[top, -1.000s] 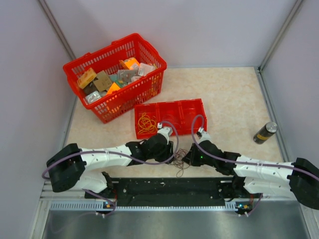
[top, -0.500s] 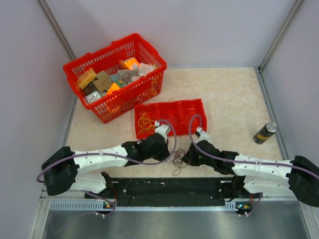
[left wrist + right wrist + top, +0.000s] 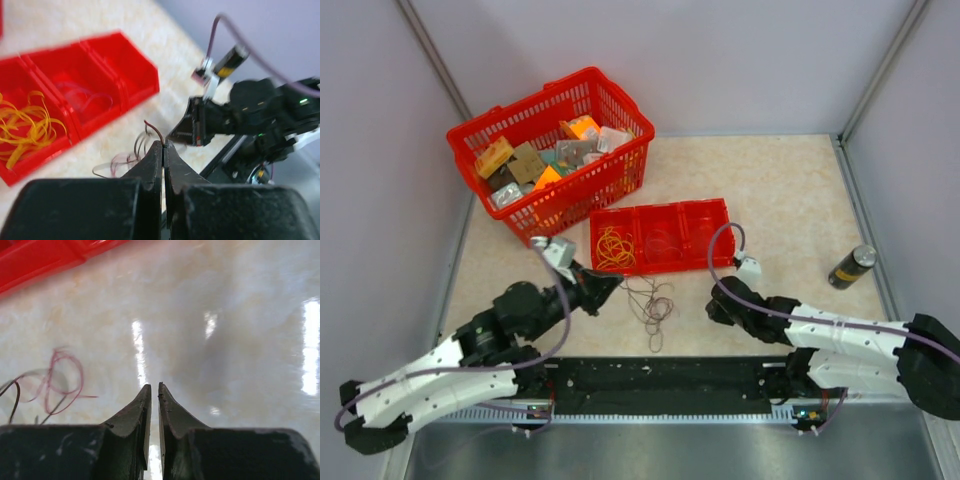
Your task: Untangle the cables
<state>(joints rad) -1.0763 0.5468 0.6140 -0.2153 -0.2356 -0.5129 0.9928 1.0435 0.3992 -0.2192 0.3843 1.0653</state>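
Note:
A loose bunch of dark brown and pale grey cables [image 3: 650, 300] lies on the table in front of the red three-part tray [image 3: 705, 255]. Yellow-orange cables [image 3: 613, 248] lie in the tray's left compartment; they also show in the left wrist view [image 3: 27, 127]. My left gripper [image 3: 607, 288] is left of the bunch and shut on a dark brown cable [image 3: 154, 129] at its tips [image 3: 163, 143]; the rest of the bunch [image 3: 125, 159] trails on the table. My right gripper [image 3: 713, 308] is right of the bunch, shut and empty [image 3: 154, 386]. Reddish-brown loops [image 3: 55, 382] lie to its left.
A red basket [image 3: 610, 170] full of small packets stands at the back left, touching the tray. A dark can [image 3: 851, 266] stands at the right near the wall. A black rail [image 3: 660, 375] runs along the near edge between the arm bases.
My left arm has pulled back to the left with a brown cable in its jaws, dragging the bunch leftward. My right gripper has let go and drawn back to the right.

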